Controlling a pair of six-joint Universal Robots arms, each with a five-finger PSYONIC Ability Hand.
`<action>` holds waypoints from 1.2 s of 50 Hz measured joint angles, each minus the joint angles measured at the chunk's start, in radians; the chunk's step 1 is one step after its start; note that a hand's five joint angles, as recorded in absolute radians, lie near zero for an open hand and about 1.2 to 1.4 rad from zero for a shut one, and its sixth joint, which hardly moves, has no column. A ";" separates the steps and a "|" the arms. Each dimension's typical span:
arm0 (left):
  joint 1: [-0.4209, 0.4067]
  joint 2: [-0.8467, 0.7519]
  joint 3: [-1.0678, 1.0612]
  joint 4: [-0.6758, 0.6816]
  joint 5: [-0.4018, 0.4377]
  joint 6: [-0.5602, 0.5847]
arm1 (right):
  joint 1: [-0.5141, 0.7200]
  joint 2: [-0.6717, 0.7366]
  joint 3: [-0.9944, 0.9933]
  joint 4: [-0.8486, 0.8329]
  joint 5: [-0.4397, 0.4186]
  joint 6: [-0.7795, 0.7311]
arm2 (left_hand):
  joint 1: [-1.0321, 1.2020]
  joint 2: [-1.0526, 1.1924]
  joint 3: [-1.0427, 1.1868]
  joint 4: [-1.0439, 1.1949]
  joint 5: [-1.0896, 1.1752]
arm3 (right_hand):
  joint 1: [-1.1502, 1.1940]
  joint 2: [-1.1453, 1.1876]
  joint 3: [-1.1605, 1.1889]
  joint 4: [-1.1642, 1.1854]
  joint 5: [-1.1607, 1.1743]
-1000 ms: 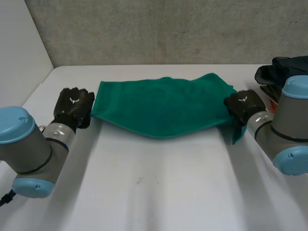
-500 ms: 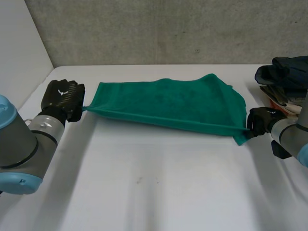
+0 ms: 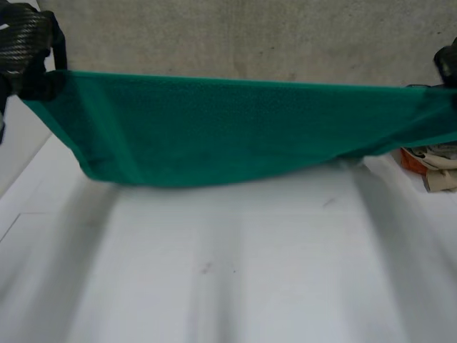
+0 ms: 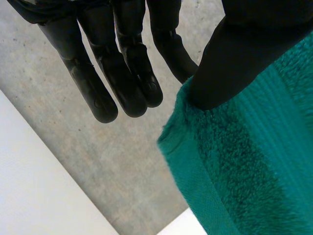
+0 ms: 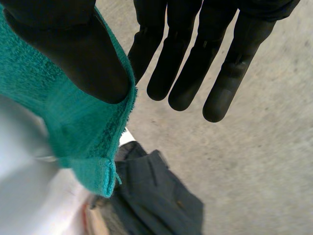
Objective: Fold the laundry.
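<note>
The left hand (image 3: 23,48) is up high over the table's back left corner. Its thumb (image 4: 244,54) presses on the top left corner of the green towel (image 3: 235,128) and clamps it against the hand. The other fingers (image 4: 122,73) are straight and close together, and they touch nothing.

The towel is up in the air over the back part of the white table (image 3: 235,279). It is pulled tight from one hand to the other, so its top edge makes an almost straight line. The rest hangs down like a curtain. Its bottom edge hangs lowest near the left side. I cannot tell if it touches the table there.

The right hand (image 3: 448,64) is up high over the table's right edge. Its thumb (image 5: 73,54) clamps the top right corner of the towel. Its long fingers (image 5: 195,63) are straight with nothing in them. A small bit of the towel corner hangs down past the thumb.

A pile of clothes (image 3: 427,163) lies on the table by the right edge. It is below that hand and partly behind the towel.
</note>
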 measured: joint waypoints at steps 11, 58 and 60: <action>0.020 -0.237 0.056 -0.116 -0.006 0.137 | 0.090 0.184 -0.039 0.059 0.057 -0.110 | 0.000 0.000 0.000 0.000 0.000 | 0.000 0.000 0.004 0.000 0.000; 0.015 -0.479 -0.069 0.550 -0.002 0.049 | 0.187 0.606 -0.080 -0.746 0.065 0.073 | 0.000 0.001 0.001 0.000 0.011 | 0.000 0.000 0.004 0.000 0.031; 0.017 -0.478 -0.110 0.515 -0.002 0.054 | 0.187 0.618 -0.047 -0.733 0.057 0.068 | 0.000 0.001 0.001 0.000 0.011 | 0.000 0.000 0.004 0.000 0.031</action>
